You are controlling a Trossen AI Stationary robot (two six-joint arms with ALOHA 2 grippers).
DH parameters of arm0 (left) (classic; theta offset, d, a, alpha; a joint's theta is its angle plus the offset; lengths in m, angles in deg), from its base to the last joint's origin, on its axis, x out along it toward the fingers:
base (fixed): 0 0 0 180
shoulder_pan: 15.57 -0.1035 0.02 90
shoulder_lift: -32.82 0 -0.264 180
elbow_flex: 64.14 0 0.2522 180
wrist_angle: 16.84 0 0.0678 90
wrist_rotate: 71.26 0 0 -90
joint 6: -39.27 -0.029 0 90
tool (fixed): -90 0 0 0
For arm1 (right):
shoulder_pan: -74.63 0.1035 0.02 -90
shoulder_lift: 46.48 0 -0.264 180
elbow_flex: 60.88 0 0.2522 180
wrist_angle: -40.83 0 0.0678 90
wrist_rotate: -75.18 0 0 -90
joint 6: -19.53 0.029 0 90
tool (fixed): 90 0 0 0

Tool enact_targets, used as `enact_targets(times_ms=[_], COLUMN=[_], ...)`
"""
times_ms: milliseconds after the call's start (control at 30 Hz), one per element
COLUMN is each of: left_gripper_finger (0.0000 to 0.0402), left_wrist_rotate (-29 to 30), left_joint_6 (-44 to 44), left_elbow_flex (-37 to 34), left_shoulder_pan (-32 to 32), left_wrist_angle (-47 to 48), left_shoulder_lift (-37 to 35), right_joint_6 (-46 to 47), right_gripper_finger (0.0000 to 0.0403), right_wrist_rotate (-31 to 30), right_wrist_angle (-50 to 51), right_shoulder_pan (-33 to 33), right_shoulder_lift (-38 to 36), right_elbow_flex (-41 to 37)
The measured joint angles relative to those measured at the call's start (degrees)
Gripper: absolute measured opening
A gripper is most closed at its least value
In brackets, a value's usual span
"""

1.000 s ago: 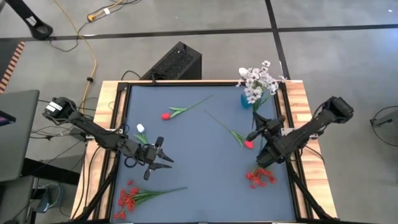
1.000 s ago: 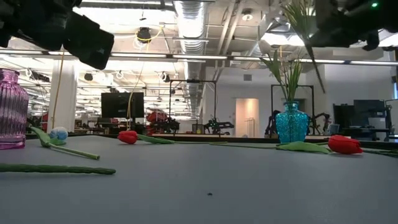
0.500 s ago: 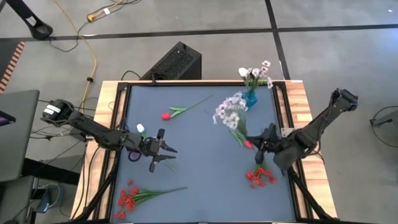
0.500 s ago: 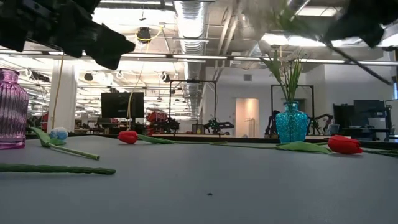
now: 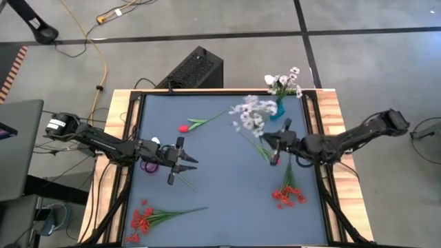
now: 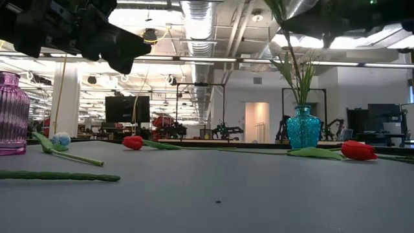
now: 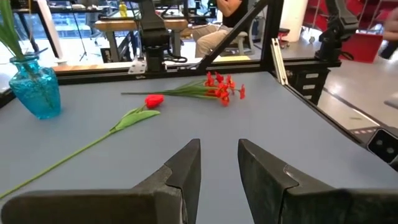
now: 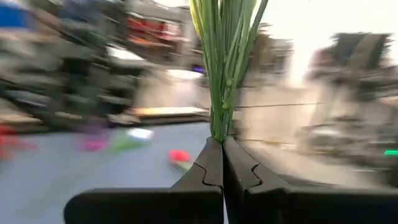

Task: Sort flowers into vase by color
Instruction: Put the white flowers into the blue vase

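My right gripper (image 5: 275,141) is over the table's right half, shut on a cluster of small white blossoms (image 5: 251,114) with green stems. Behind it, a blue vase (image 5: 277,107) at the far right holds more white blossoms (image 5: 284,83). My left gripper (image 5: 180,160) hovers open over the left half, beside a purple vase (image 5: 147,164). Lying flat on the table are a white tulip (image 5: 156,142), a red tulip (image 5: 184,128), a second red tulip (image 5: 275,160) below the right gripper, and two red clusters (image 5: 286,195) (image 5: 142,220). My right gripper pinches the white cluster's bundled green stems (image 8: 217,127) between its two shut fingers (image 8: 205,165), near their lower end. The fingers come level from the table's right. The cluster is lifted clear, and its blossoms reach toward the far left of the gripper.
The table has a raised black rim (image 5: 329,103). A black box (image 5: 195,69) sits behind the far edge. In the left wrist view, a red tulip (image 7: 153,99) and a red cluster (image 7: 224,93) lie ahead on open grey surface.
My right gripper has swung the white cluster away from the blue vase toward the table's left, turning until the arm lies level. One bunch has stayed in the vase. My left gripper has drifted slightly toward the far edge, still open.
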Motion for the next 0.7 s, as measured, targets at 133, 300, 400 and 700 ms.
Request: enact_targets(times_ms=[133,300,400,700], left_gripper_finger=[0.0096,0.0096,0.0096,0.0096], left_wrist_rotate=[-0.1,-0.1,-0.1,-0.4], left_joint_6=[-0.4,-1.3,-1.1,-1.3], left_elbow_flex=[0.0,0.0,0.0,0.0], left_shoulder_pan=[0.0,0.0,0.0,0.0], left_wrist_angle=[0.2,0.2,0.2,0.1], left_shoulder_lift=[0.0,0.0,0.0,0.0], right_joint_6=[-9.2,-12.5,-16.6,-16.4], right_gripper_finger=[0.0017,0.0017,0.0017,0.0017], right_wrist_rotate=[-8.0,-5.0,2.6,11.4], right_wrist_angle=[-1.1,-17.0,-31.8,-36.1], right_shoulder_pan=[-2.0,-10.7,-16.4,-28.9], right_shoulder_lift=[-1.6,-3.1,-3.4,-1.7], right_elbow_flex=[-0.2,-8.2,-13.8,-16.8])
